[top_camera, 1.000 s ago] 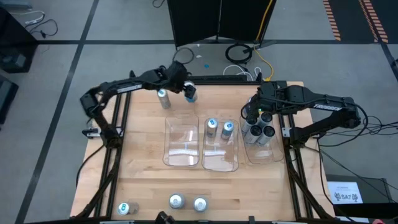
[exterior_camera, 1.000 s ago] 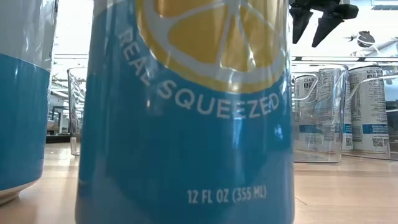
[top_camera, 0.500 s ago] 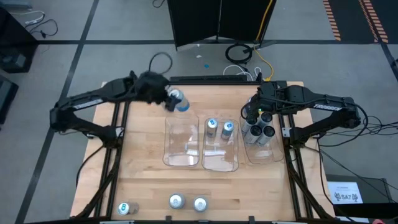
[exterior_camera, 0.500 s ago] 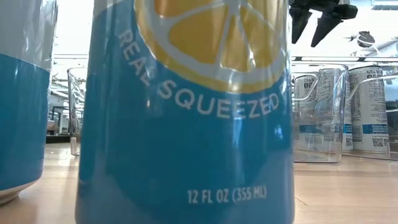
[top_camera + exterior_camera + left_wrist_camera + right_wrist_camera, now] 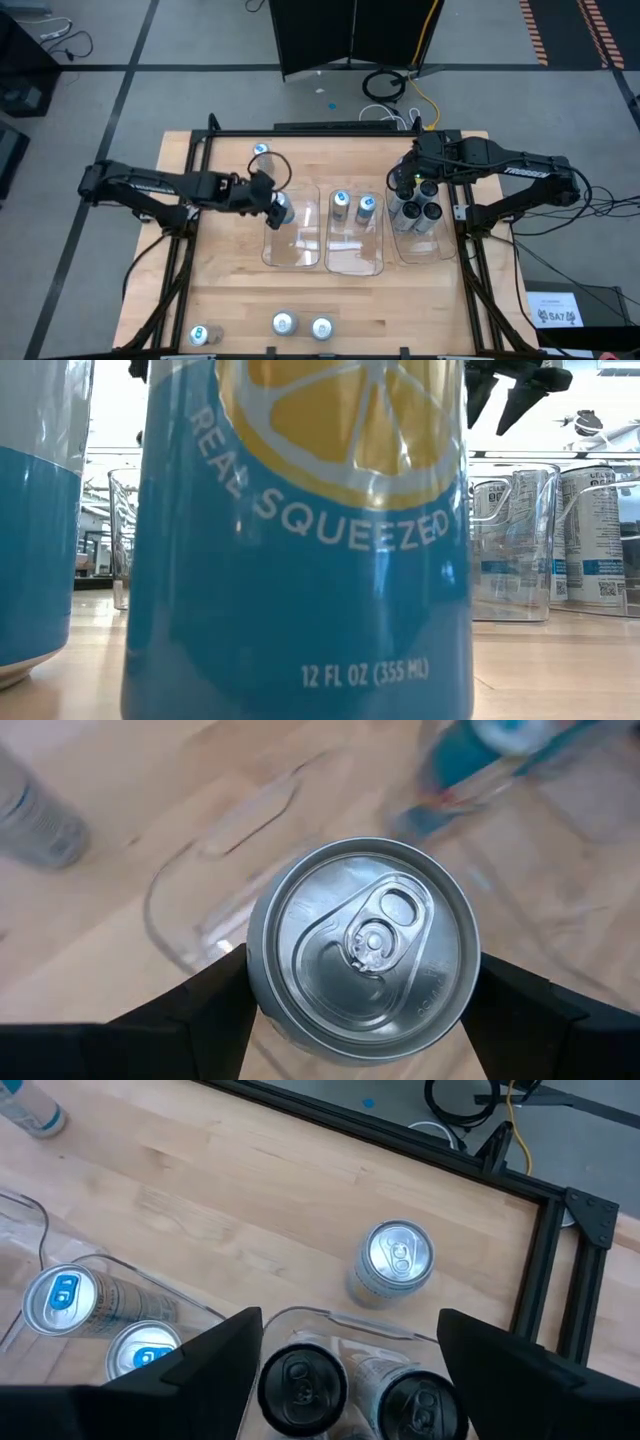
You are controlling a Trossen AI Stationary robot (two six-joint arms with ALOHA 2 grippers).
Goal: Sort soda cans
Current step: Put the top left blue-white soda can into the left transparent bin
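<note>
Left gripper [image 5: 276,207] clamps can [image 5: 362,952] over left tray [image 5: 292,258]. Right gripper [image 5: 405,182] spread, empty, above right tray [image 5: 420,252].

Wooden table [image 5: 230,285] with cans [image 5: 284,323], trays [image 5: 352,245]

Grey floor [image 5: 80,110] around a light wooden table [image 5: 230,290]. Black panel [image 5: 350,35] beyond the far edge; coiled black cable [image 5: 385,85] and yellow cable [image 5: 428,25] beside it.
</note>
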